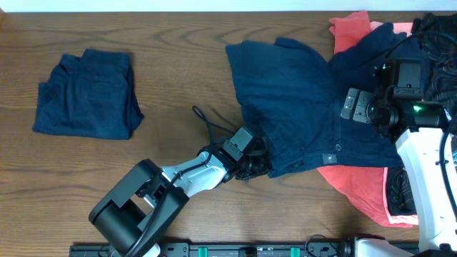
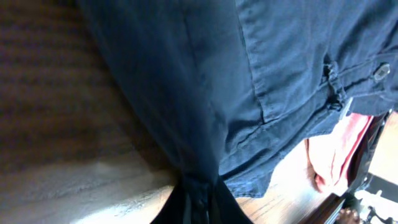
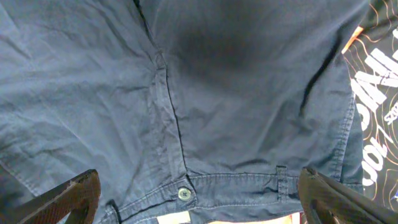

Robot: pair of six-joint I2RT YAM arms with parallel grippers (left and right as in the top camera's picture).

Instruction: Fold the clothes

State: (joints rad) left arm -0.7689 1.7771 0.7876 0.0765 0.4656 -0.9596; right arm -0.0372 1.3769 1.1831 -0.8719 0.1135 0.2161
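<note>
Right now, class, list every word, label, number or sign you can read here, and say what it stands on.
black printed shirt: big white letters, sideways and cut off by the picture's edge, too partial to read.
button on the navy trousers: no legible marking.
Nothing else is readable.

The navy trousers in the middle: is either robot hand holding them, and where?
Yes. The left gripper pinches the navy trousers by a bunched bit of their near edge. The right gripper hangs open over the waistband, holding nothing.
</note>
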